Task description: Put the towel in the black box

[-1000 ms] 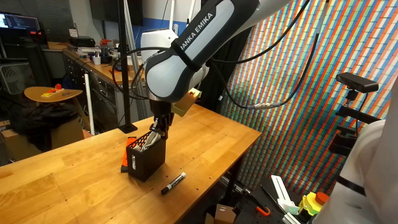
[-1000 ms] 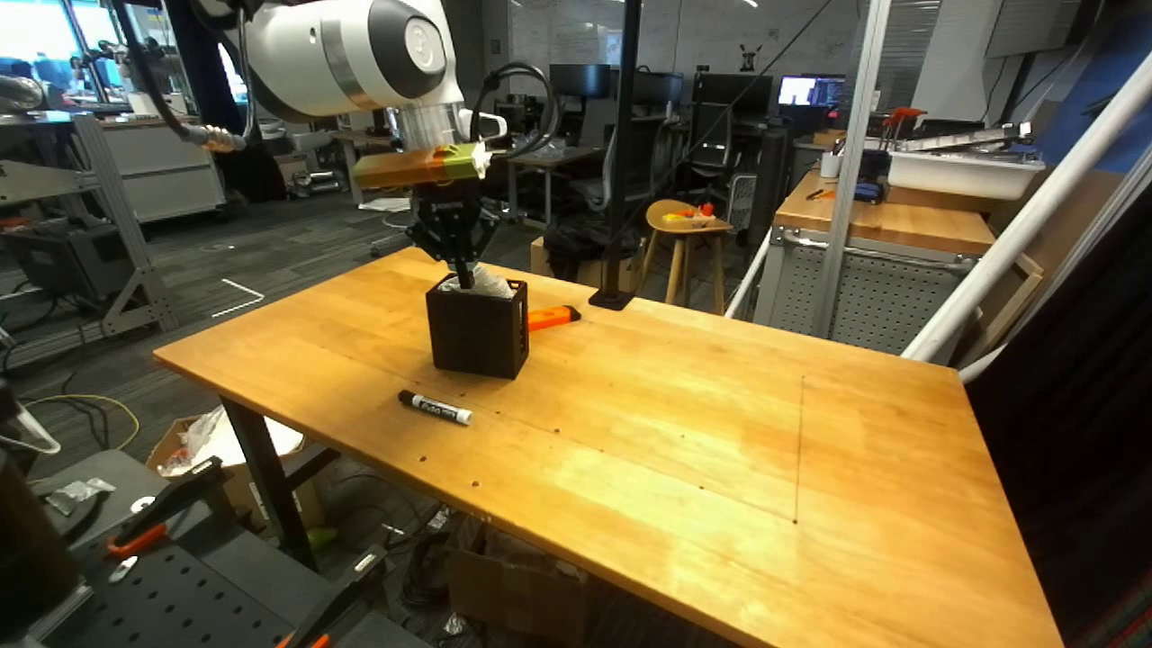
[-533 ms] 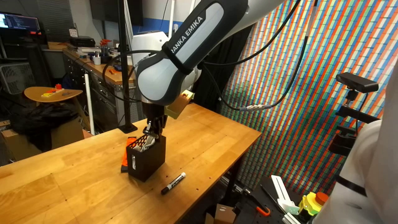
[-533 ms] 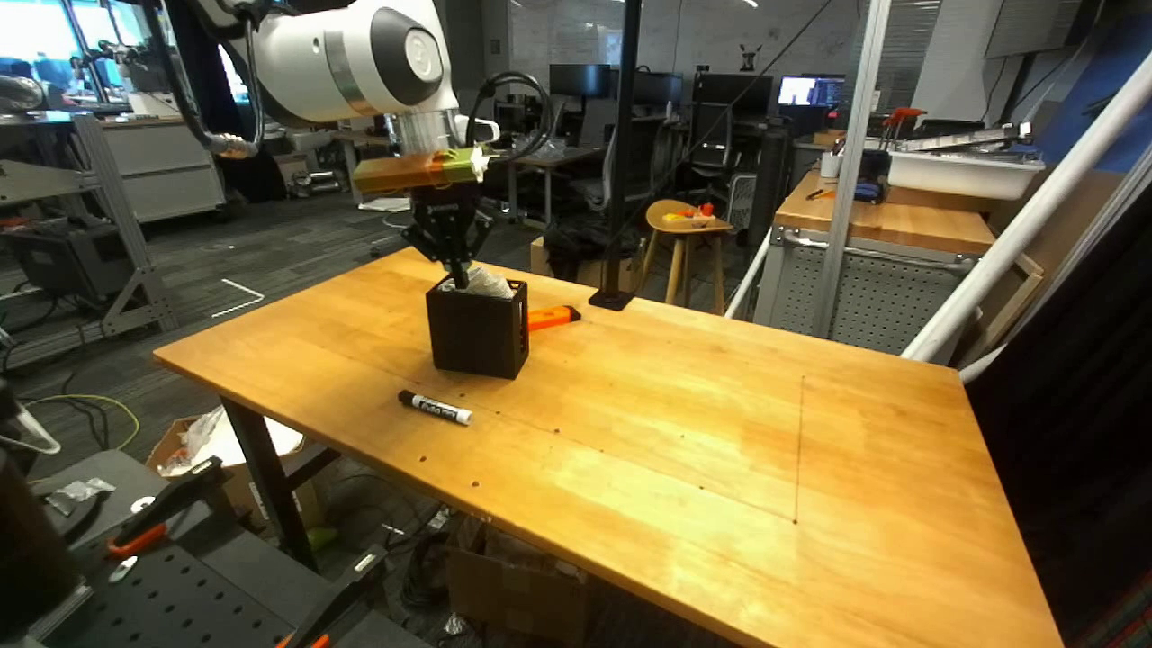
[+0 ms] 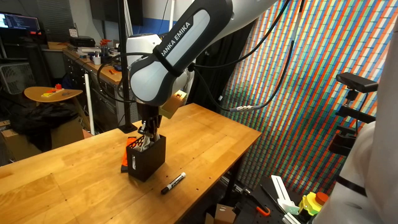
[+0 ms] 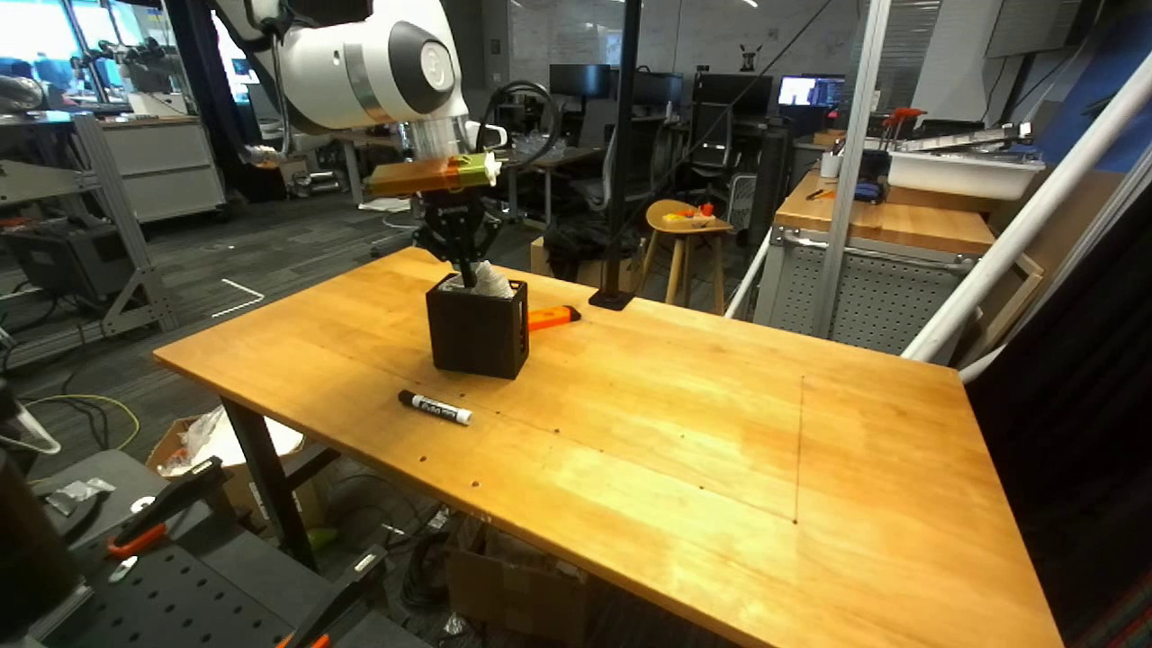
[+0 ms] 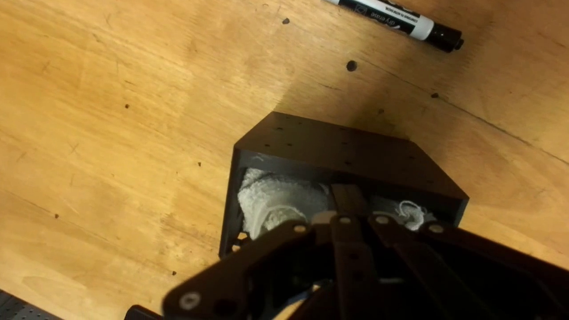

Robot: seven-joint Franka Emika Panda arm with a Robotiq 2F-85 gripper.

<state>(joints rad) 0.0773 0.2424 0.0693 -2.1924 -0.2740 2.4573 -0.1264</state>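
1 towel (image 7: pixel 262 198), bunched in 1 blk box (image 6: pixel 475 333) on table (image 6: pixel 675 450), top sticking out. Jaws narrow, partly inside box; I can't tell if pinching towel. Nr box: 1 marker (image 6: pixel 436 408), 1 orange item (image 6: pixel 551 318).

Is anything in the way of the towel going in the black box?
Nothing I can see. The towel is already in the black box, a bit poking out the top where the gripper reaches down.

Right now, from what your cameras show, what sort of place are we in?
Most likely a robotics lab or workshop: there's a Franka Emika arm, a yellow-and-red button that looks like an emergency stop, and a pegboard-sided workbench.
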